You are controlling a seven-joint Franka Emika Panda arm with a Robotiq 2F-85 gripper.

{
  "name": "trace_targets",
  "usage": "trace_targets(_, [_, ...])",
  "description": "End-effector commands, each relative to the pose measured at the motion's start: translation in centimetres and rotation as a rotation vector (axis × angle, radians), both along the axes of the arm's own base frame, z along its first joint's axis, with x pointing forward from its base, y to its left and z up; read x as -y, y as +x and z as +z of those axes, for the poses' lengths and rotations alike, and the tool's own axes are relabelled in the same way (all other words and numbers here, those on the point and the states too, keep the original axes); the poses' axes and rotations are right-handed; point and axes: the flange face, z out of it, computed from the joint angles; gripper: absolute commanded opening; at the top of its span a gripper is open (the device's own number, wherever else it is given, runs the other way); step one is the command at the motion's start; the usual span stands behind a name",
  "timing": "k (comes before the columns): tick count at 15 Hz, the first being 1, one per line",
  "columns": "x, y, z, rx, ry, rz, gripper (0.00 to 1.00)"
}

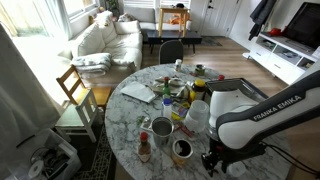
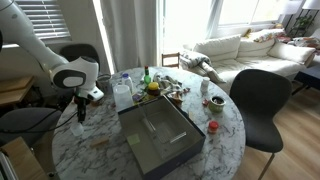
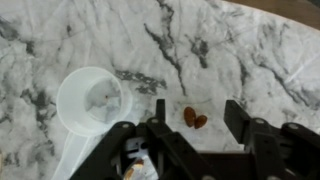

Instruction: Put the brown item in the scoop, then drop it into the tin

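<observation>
Marble tabletop filled the wrist view, and at centre left lay the white plastic scoop, its cup-like bowl facing up and its handle running toward the lower left edge. Just right of it, near the middle of the frame, two small brown items rested on the marble between the spread fingers of the gripper, touching neither. In an exterior view the silver tin stood among clutter left of the gripper.
</observation>
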Motion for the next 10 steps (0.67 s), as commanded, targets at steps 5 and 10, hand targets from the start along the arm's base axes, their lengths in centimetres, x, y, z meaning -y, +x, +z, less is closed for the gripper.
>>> trace_targets(5, [0.06, 0.68, -0.62, -0.011, -0.020, -0.016, 0.39])
trace_targets(10, [0.39, 0.71, -0.47, -0.008, -0.021, -0.033, 0.18])
